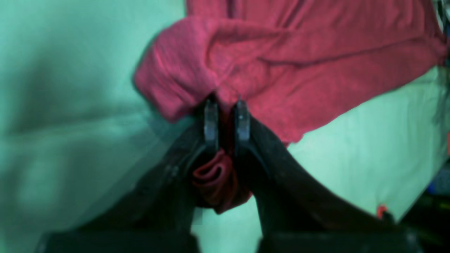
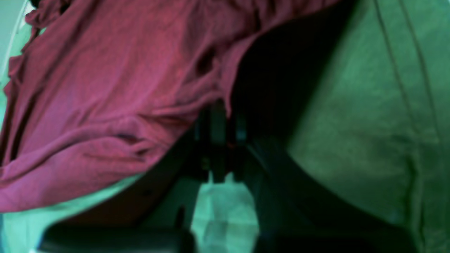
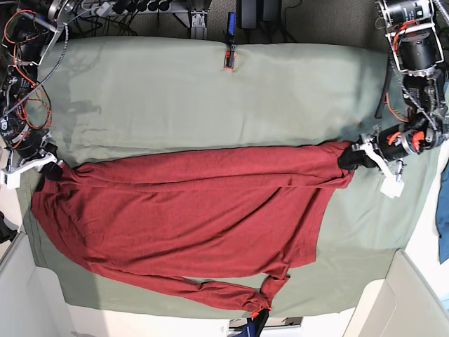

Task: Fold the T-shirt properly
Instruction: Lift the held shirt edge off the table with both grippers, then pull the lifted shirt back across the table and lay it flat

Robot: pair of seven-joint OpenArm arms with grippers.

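The dark red T-shirt lies stretched lengthwise across the table, with one long sleeve trailing along the near edge. At the shirt's right end, my left gripper is shut on it. In the left wrist view a wad of red cloth is bunched between the fingers, and the rest of the shirt lies beyond. My right gripper is shut on the shirt's left end. Its wrist view shows the shirt lifted in folds, its edge running down into the closed fingers.
A sage-green table cloth covers the table. A red clip sits at its far edge. Cables and electronics crowd the far left corner. A blue cloth hangs off the right side. White bin walls stand at the near corners.
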